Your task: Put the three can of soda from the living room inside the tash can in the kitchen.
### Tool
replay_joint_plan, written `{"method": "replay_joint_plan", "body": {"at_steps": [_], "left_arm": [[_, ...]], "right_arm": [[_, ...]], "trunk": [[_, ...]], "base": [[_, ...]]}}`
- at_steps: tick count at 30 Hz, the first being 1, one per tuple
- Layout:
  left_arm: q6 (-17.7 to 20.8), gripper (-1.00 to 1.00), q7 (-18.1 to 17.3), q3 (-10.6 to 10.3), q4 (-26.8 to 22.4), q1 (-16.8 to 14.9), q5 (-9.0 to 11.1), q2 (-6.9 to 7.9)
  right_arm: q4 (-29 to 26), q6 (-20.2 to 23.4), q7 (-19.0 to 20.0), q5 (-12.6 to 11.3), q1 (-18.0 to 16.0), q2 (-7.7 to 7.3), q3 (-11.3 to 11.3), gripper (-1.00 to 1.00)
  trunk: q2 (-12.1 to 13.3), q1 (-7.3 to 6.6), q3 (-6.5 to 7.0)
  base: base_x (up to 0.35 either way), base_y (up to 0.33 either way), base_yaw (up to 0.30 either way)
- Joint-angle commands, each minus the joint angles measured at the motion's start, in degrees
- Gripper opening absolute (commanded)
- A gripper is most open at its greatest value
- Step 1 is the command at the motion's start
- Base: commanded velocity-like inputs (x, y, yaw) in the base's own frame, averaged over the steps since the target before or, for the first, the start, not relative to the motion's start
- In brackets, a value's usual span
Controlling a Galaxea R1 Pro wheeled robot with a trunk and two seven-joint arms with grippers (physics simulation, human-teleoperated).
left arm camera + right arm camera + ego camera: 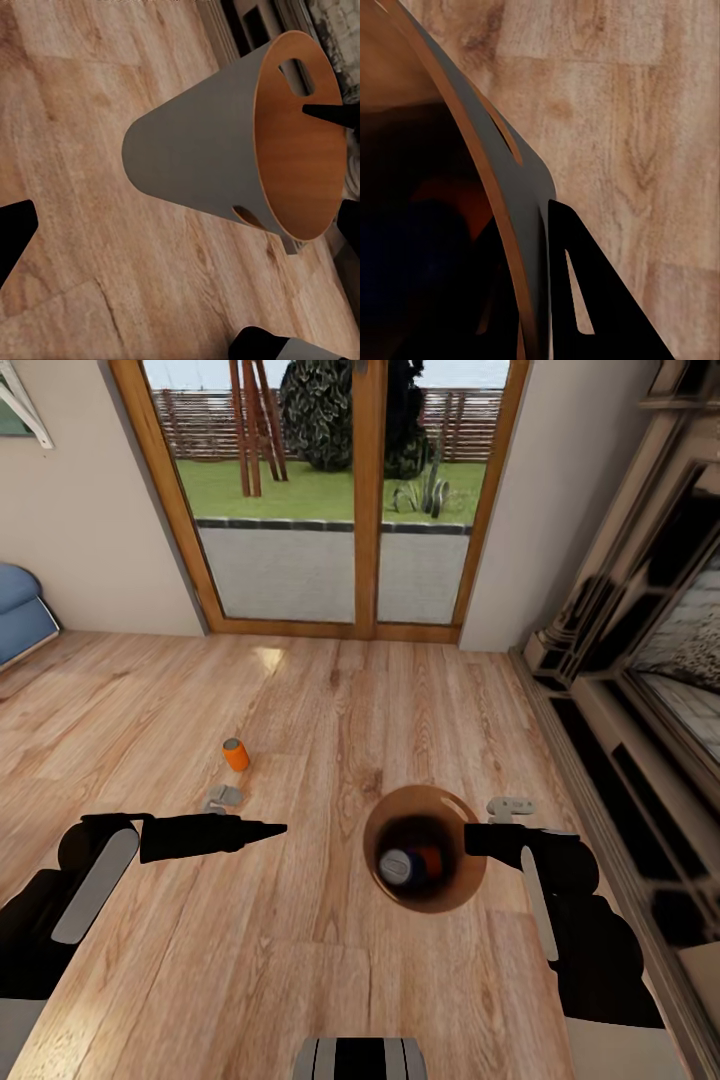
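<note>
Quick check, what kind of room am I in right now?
Most likely a living room: light wood plank floor, wood-framed glass doors opening onto a garden, a blue sofa corner at the left, and what looks like a fireplace surround on the right.

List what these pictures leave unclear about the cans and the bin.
- Head view: cans inside the trash can: a dark blue can and something orange beside it, mostly shadowed.
- Right wrist view: the contents are a dark blur.
- Orange can on the floor: label too small.

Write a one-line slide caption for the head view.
Right gripper holds the brown bin by its rim, two cans inside; one orange can remains on the wood floor.
</note>
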Motion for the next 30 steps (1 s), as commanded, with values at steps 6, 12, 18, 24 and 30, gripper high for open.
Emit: {"method": "replay_joint_plan", "body": {"at_steps": [6,12,18,24,30], "left_arm": [[0.0,1.00,0.0,0.0,0.0,0.0,0.0,0.08],[0.0,1.00,0.0,0.0,0.1,0.0,0.0,0.01],[0.0,1.00,-0.1,0.0,0.1,0.0,0.1,0.05],[0.0,1.00,-0.1,-0.1,0.1,0.0,0.1,0.02],[0.0,1.00,-0.2,-0.1,0.1,0.0,0.1,0.07]], "right_arm": [[0.0,0.1,0.4,-1.3,0.0,0.01,0.0,-1.00],[0.0,0.1,0.4,-1.3,0.0,0.01,0.1,-1.00],[0.0,0.1,0.4,-1.3,0.0,0.01,0.1,-1.00],[0.0,0.1,0.4,-1.3,0.0,0.01,0.1,-1.00],[0.0,0.1,0.4,-1.3,0.0,0.01,0.1,-1.00]], "trunk": [[0.0,0.00,0.53],[0.0,0.00,1.07],[0.0,0.00,1.62],[0.0,0.00,2.16],[0.0,0.00,2.71]], "base": [[0.000,0.000,0.000],[0.000,0.000,0.000],[0.000,0.000,0.000],[0.000,0.000,0.000],[0.000,0.000,0.000]]}}
